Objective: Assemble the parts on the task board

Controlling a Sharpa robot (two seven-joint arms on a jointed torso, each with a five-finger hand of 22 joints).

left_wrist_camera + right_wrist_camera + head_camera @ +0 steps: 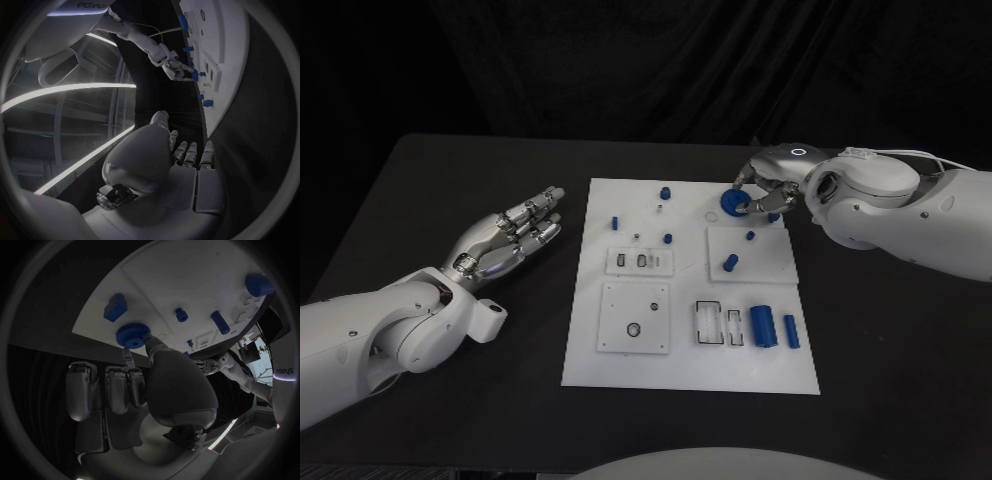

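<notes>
Right robot hand (pixel 769 190) pinches blue gear (pixel 734 202) between thumb and finger at far right corner of task board (pixel 689 372); we judge it holds gear from the side so gear can seat down on board. Left robot hand (pixel 516 232) hovers spread, holding nothing, beside board above table (pixel 473 170), we think waiting. Other blue parts (pixel 763 326) lie spread about the board.

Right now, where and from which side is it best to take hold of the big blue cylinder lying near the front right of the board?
Probably grip the big blue cylinder across its middle, from above. It lies flat, with its curved sides exposed.
</notes>
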